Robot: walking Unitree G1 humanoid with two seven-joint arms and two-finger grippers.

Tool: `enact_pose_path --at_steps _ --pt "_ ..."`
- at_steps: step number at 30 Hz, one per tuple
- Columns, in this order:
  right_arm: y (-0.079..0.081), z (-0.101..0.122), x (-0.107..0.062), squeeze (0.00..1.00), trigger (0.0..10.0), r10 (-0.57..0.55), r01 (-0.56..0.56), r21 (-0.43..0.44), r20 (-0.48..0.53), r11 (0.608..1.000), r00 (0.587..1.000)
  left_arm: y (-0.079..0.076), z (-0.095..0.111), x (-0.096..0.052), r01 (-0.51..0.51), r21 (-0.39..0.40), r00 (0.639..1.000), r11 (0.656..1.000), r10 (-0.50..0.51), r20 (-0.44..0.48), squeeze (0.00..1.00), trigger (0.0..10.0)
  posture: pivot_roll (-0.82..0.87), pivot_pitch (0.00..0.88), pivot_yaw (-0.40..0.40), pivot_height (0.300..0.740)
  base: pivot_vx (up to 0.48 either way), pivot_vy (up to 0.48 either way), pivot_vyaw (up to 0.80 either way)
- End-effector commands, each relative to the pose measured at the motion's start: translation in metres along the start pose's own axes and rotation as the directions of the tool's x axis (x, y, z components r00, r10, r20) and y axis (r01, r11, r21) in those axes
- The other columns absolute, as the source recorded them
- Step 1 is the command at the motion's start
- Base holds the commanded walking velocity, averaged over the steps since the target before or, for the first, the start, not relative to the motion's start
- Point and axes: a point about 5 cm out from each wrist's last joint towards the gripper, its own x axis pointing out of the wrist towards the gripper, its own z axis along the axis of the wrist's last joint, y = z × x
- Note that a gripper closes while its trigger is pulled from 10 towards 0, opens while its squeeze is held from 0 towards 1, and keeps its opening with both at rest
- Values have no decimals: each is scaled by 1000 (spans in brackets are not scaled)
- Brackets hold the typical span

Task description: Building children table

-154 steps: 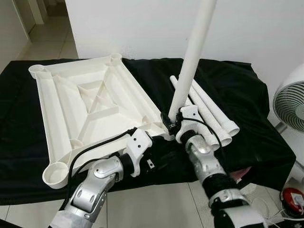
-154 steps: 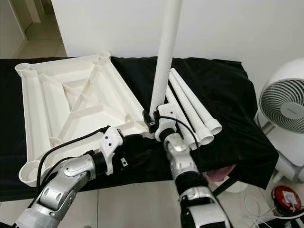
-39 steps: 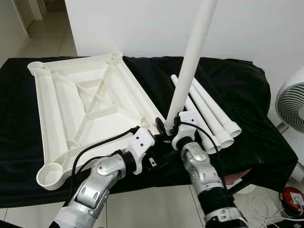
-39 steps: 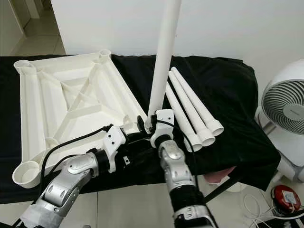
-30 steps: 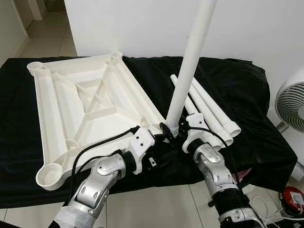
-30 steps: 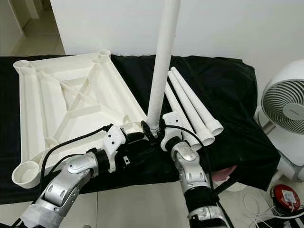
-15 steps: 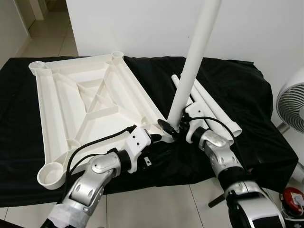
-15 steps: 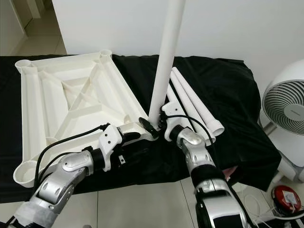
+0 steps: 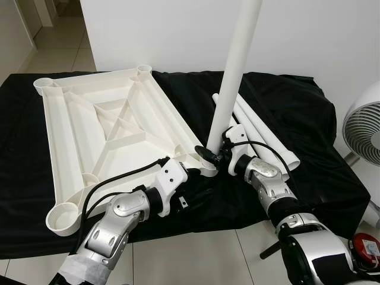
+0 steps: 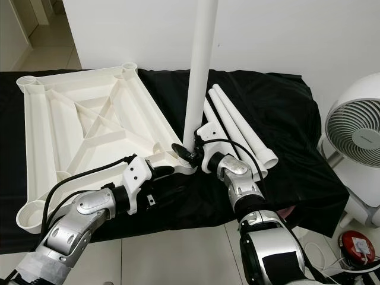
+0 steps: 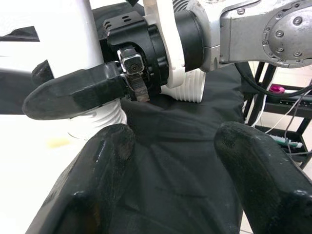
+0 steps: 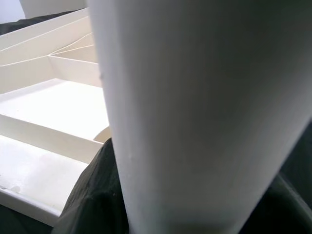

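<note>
A white plastic tabletop (image 9: 113,133) lies upside down, ribs facing up, on a desk draped in black cloth (image 9: 285,113). A round leg socket sits at each of its corners. At the near right corner socket a white table leg (image 9: 233,71) stands upright, its lower end at the socket. The right hand (image 9: 215,158) is clamped around the base of this leg, its black fingers (image 11: 73,95) pressed against the white tube just above the ribbed end. In the right wrist view the leg's white surface sits very close to the lens, with the tabletop's ribs behind it. The left hand (image 9: 191,173) hovers just beside that same corner, over the black cloth, its two fingers (image 11: 92,161) spread apart and gripping nothing. Three more white legs (image 9: 264,139) lie side by side on the cloth, right of the upright one. A white fan (image 9: 363,127) stands on the floor off the desk's right end
</note>
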Motion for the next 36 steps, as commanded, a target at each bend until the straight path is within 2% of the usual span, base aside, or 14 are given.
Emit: enact_pose_path --at_steps 1,2,4,9,13,16,18,21,23,25,26,28,31,36 --pt "3 -8 -2 0 0 23 -23 2 -40 1000 999 -2 0 3 28 -5 1000 1000 -28 -4 0 10000 -46 0 -45 740 0 0 0" --pt "0 -8 -3 0 10000 -3 4 18 -33 1000 999 -2 1 4 30 -5 1000 1000 -30 -3 0 10000 -46 0 -46 740 0 0 0" --pt "-1 -8 -3 0 10000 -22 23 30 -28 999 999 -2 0 4 31 -5 1000 1000 -31 -2 0 10000 -47 0 -47 740 0 0 0" --pt "-4 -14 -5 0 10000 -174 176 54 -49 983 984 -3 0 5 33 -4 999 999 -33 0 0 10000 -46 0 -53 740 0 0 0" --pt "-1 -15 -5 0 10000 -212 214 42 -53 976 976 -4 0 5 33 2 999 999 -33 -3 0 10000 -47 0 -55 740 0 0 0" --pt "3 -16 -7 0 10000 -347 350 120 -46 929 937 -4 0 5 26 9 1000 1000 -26 0 0 10000 -41 0 -68 740 0 0 0" --pt "5 -17 -8 0 10000 -383 386 138 -49 912 923 -4 0 5 24 10 1000 1000 -24 1 0 10000 -41 0 -68 740 0 0 0" --pt "11 -17 -9 0 10000 -452 454 135 -40 881 891 -4 -1 5 20 10 1000 1000 -20 1 0 10000 -43 0 -70 740 0 0 0" --pt "19 -17 -9 0 10000 -537 537 142 -46 831 843 -3 -1 5 18 11 1000 1000 -18 2 0 10000 -43 0 -73 740 0 0 0" --pt "19 -17 -9 0 10000 -537 537 142 -46 831 843 -3 -1 5 18 11 1000 1000 -18 2 0 10000 -43 0 -73 740 0 0 0" --pt "24 -17 -10 0 10000 -596 595 171 -54 785 801 -3 -1 5 18 12 1000 1000 -18 2 0 10000 -44 0 -74 740 0 0 0" --pt "36 -13 -8 0 10000 -658 656 190 -61 731 751 -3 -1 5 18 12 1000 1000 -18 2 0 10000 -46 0 -71 740 0 0 0" --pt "49 -8 -2 0 10000 -625 617 226 -42 754 779 -4 -1 6 22 11 1000 1000 -22 3 0 10000 -47 0 -68 740 0 0 0" --pt "49 -4 -4 0 10000 -614 602 235 -29 763 789 -5 -1 6 28 11 1000 1000 -28 2 0 10000 -50 0 -67 740 0 0 0"
